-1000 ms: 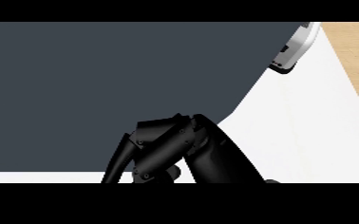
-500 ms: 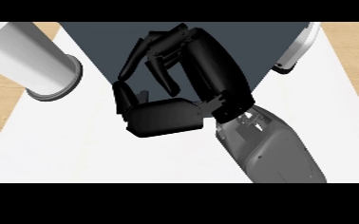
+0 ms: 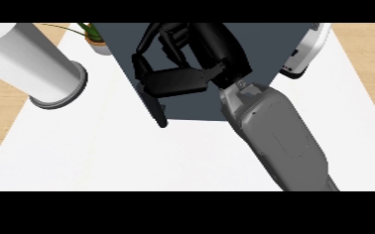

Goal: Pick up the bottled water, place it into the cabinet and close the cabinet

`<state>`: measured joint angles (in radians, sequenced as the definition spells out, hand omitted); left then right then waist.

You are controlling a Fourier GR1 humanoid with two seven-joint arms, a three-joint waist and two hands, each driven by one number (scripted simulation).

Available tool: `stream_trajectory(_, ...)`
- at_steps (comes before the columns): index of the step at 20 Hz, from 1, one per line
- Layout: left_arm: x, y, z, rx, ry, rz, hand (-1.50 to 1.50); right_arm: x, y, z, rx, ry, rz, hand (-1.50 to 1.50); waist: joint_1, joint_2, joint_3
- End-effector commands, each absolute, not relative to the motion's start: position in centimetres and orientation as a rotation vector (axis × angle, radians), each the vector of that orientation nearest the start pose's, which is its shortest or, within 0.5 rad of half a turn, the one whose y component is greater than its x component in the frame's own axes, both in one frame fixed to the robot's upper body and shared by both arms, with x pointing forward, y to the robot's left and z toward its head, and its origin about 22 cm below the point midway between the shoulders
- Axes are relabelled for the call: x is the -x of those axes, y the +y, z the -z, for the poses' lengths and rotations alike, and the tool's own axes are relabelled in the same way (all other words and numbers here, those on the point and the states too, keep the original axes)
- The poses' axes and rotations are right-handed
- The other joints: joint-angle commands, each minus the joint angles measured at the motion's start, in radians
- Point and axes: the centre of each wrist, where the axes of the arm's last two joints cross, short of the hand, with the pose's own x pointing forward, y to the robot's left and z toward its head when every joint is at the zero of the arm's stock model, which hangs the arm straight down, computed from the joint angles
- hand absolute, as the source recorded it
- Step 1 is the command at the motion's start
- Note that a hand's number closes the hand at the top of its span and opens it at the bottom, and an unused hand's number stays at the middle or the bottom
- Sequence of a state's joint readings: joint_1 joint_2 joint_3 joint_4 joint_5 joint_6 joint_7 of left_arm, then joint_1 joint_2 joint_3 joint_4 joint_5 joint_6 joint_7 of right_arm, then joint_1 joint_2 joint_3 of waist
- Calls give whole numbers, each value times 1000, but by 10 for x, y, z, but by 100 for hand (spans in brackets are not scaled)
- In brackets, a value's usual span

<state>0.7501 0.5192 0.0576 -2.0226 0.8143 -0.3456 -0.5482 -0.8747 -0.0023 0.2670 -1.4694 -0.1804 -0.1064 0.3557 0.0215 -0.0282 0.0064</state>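
Observation:
The dark grey cabinet [image 3: 264,44] fills the upper middle of the head view, seen from above. My right hand [image 3: 179,82] hangs over its left part with the fingers [image 3: 164,42] curled, and nothing shows inside them. Its grey forearm [image 3: 275,134] comes in from the lower right. A narrow dark panel, the cabinet's door [image 3: 152,106], runs edge-on along the cabinet's left side, just below the hand. I cannot tell whether the hand touches it. The bottled water is not in sight. My left hand does not show.
A white cylinder [image 3: 36,69] stands on the white counter [image 3: 110,158] at the left. A small potted plant [image 3: 95,38] sits behind it, by the cabinet's far left corner. A white appliance [image 3: 306,52] stands at the cabinet's right side.
My right hand has moved from the view's lower edge up over the cabinet's left part. The dark panel that covered the left has swung away, bringing the white cylinder and the plant into sight.

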Motion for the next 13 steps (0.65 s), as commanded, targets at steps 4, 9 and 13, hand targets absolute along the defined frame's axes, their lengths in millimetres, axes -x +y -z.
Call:
stream_trajectory(4,-71,350,-38,385,-1895,-220,150,-377,-76,-191,-286,-1752,-406,150,17,42,-8)
stream_trajectory(9,-78,352,-54,413,-1912,-179,150,-385,-90,-177,-223,-1746,-375,150,35,52,-8)
stream_trajectory(13,-84,346,-52,424,-1909,-189,150,-383,-81,-175,-234,-1730,-415,150,32,52,-8)
